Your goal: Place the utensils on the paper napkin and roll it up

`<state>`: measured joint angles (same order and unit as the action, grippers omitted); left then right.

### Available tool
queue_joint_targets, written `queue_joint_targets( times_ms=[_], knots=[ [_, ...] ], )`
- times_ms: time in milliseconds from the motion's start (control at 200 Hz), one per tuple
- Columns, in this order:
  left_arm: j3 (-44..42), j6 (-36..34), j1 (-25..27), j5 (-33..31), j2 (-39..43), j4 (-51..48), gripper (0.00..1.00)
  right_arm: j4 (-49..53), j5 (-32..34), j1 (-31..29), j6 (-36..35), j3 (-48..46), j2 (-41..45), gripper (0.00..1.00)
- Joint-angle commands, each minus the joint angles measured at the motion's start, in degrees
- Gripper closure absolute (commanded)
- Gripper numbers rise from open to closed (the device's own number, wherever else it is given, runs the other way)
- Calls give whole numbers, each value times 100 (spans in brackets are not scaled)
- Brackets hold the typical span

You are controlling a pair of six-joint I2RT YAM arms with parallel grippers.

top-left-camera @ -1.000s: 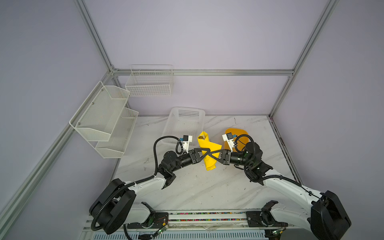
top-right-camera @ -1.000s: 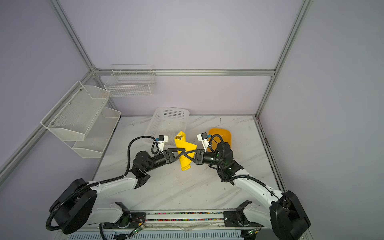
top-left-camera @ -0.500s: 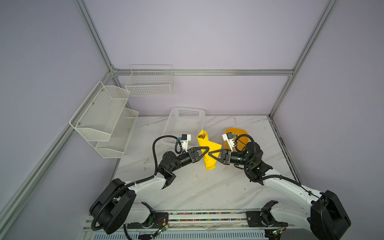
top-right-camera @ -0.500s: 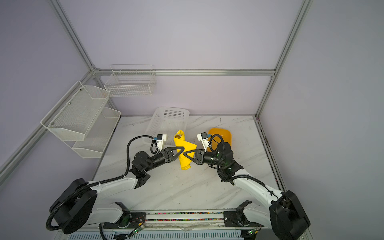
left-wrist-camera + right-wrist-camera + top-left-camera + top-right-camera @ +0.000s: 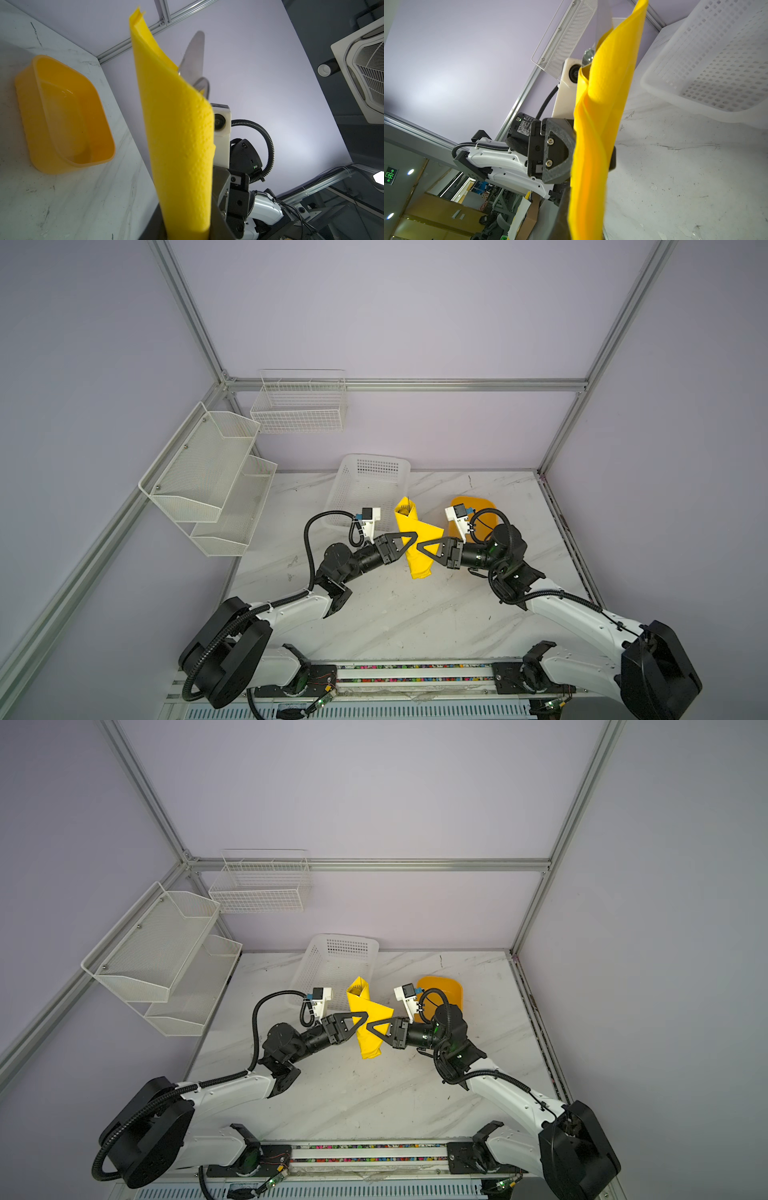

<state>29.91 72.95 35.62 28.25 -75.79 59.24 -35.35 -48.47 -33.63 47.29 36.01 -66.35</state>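
The paper napkin (image 5: 412, 526) (image 5: 365, 1006) is a bright yellow roll held upright above the marble table, with a loose flap towards the right arm. Utensils stick out of its top end: a knife blade (image 5: 194, 56) and a spoon bowl (image 5: 203, 84) (image 5: 588, 54). My left gripper (image 5: 409, 540) (image 5: 187, 228) comes in from the left, its jaws pressed on the roll's middle. From the right, my right gripper (image 5: 420, 548) (image 5: 583, 228) is shut on the same roll just below. The two sets of fingertips nearly meet. The rest of the utensils is hidden inside the paper.
An orange-yellow plastic tub (image 5: 478, 508) (image 5: 62, 116) lies on the table behind the right wrist. A white perforated basket (image 5: 365, 485) (image 5: 716, 62) stands behind the left wrist. Mesh shelves (image 5: 208, 472) and a wire basket (image 5: 299, 406) hang on the walls.
The left gripper's jaws have come together round the roll. The right gripper and the roll have stayed where they were.
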Motion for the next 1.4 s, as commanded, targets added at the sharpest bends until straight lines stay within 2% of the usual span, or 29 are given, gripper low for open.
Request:
queue_joint_targets(
  times_ms=[0, 520, 870, 1395],
  knots=[
    [278, 41, -37, -62, 13, 532, 78, -314, -58, 32, 4, 75, -14, 93],
    [209, 50, -36, -266, 59, 606, 88, -297, 28, 31, 26, 20, 44, 90],
    [147, 41, -31, -403, 167, 606, 88, -158, 274, 58, 71, -46, 176, 82],
    [159, 44, -32, -444, 240, 586, 90, 229, 610, 102, -7, -41, 364, 81]
  ],
)
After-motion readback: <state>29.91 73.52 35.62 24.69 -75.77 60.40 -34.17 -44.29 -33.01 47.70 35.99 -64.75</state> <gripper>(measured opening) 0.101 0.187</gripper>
